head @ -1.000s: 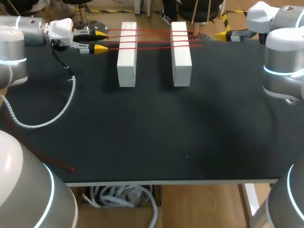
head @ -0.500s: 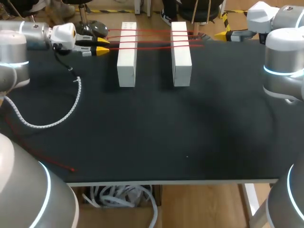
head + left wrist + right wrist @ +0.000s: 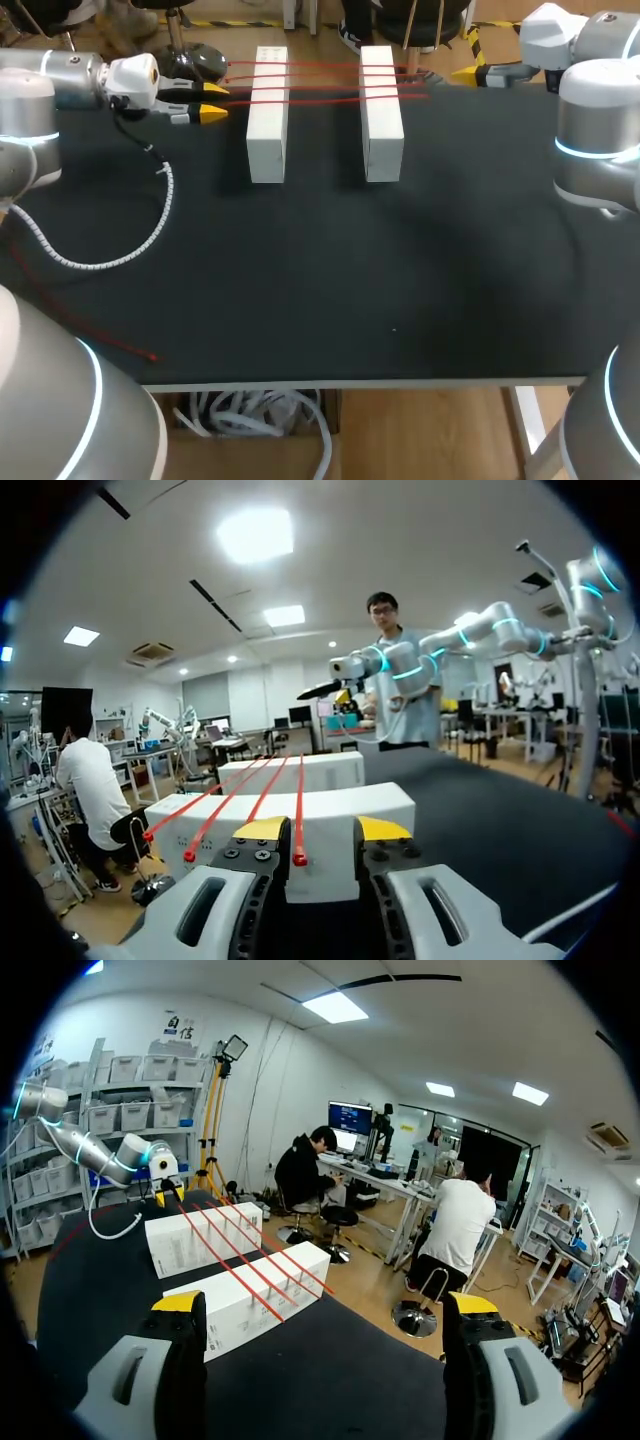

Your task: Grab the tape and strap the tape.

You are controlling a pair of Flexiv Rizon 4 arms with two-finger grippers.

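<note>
Four red tapes (image 3: 320, 83) lie stretched across two white blocks (image 3: 267, 130) (image 3: 381, 130) at the table's far side. My left gripper (image 3: 211, 101) sits just left of the left block, fingers a little apart. In the left wrist view the end of the nearest tape (image 3: 299, 858) lies between the fingertips (image 3: 262, 828), close to one and clear of the other, so the left gripper (image 3: 323, 830) is open. My right gripper (image 3: 326, 1305) stands wide open and holds nothing, right of the blocks (image 3: 240, 1310) near the far edge.
A loose red tape (image 3: 100, 335) lies on the black table (image 3: 400, 260) near the front left corner. A white spiral cable (image 3: 150, 220) hangs from my left arm and curls over the table's left side.
My left gripper has moved down slightly, onto the nearest tape's end. Its cable swung a little to the right. The right arm has not moved.
</note>
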